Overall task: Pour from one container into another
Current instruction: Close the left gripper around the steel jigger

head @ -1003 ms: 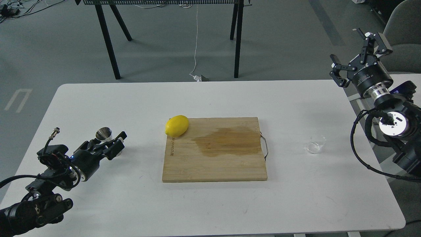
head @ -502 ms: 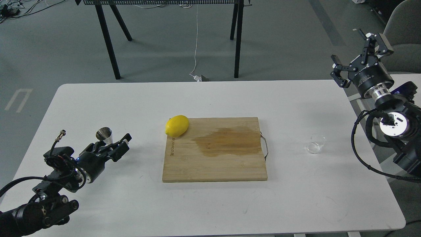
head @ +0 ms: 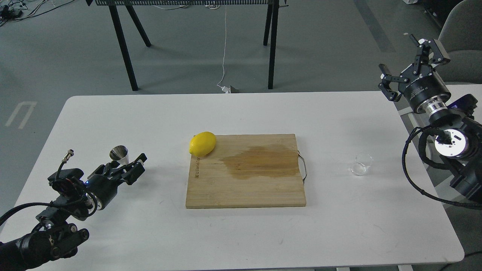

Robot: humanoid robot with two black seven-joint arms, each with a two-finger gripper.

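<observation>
The steel jigger [head: 118, 153] stands upright near the table's left edge. My left gripper [head: 126, 168] lies low just in front of it and looks open. Its fingers [head: 138, 165] hide the jigger's lower cone, and I cannot tell whether they touch it. Far off on the right side of the table the clear glass cup [head: 362, 164] stands alone. Well behind that cup, my right gripper [head: 410, 64] is raised past the table's right edge, its two fingers spread wide and holding nothing.
A wooden cutting board [head: 244, 188] with a wet stain and a wire handle lies in the middle of the white table [head: 150, 113]. A lemon [head: 203, 143] rests on its back left corner. Black table legs stand on the floor behind.
My left gripper has come down a little beside the jigger, which stayed in place. The right gripper has barely moved.
</observation>
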